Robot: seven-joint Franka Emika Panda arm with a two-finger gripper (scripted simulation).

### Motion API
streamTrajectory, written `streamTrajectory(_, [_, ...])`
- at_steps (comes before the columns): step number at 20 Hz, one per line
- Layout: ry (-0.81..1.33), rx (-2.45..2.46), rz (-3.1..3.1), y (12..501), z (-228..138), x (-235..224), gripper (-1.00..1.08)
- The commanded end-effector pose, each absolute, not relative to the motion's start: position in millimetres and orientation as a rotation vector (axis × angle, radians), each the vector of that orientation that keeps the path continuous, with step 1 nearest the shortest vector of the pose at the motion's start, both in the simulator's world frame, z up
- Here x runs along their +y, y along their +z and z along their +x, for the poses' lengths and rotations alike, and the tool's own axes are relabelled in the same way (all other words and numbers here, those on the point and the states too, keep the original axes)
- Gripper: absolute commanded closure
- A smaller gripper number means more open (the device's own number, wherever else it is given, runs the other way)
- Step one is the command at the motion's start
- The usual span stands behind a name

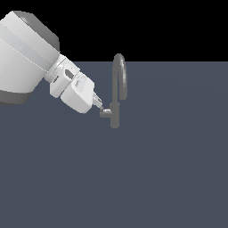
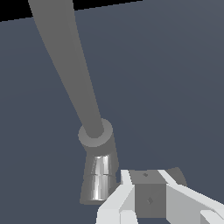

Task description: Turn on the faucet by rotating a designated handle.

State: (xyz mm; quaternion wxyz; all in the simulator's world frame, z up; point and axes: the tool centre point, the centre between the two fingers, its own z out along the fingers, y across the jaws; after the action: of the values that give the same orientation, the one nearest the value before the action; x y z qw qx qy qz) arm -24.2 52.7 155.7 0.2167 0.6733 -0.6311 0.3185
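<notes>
Your hand sits at the end of the white arm that reaches in from the exterior view's left, tilted downward so its fingertips meet the handle, a thin lever on the outer end of the short grey stub that juts from the faucet's column toward that same side. In the wrist view the grey block by the pale fingertips is part of the gripper itself; the handle passes behind the fingers, its end showing to their right, and is not grasped between them. The faucet stands upright on the dark blue-grey table, roughly mid-scene, its gooseneck spout arching overhead and back down on the exterior view's right of the column. Coming at it from the stub's own side makes sense: it leaves the spout out of your way and puts the fingers across the lever, where a downward push gets the most leverage. By my judgement the rotation itself is what remains; confirm the contact is firm first, since a loose touch could slip off so small a lever.
</notes>
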Motion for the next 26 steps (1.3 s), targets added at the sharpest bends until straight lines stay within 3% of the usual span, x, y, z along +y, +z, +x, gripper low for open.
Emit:
streamTrajectory(1, [0.878, -1.744, 1.861, 146.8, -30.2, 50.8, 1.08])
streamTrajectory(10, [0.861, -1.746, 1.845, 103.8, -55.2, 41.4, 1.08])
streamTrajectory(12, [0.888, -1.747, 1.868, 117.1, -45.4, 51.8, 1.08])
streamTrajectory(26, [0.859, -1.746, 1.844, 50.5, -42.7, 42.5, 1.08])
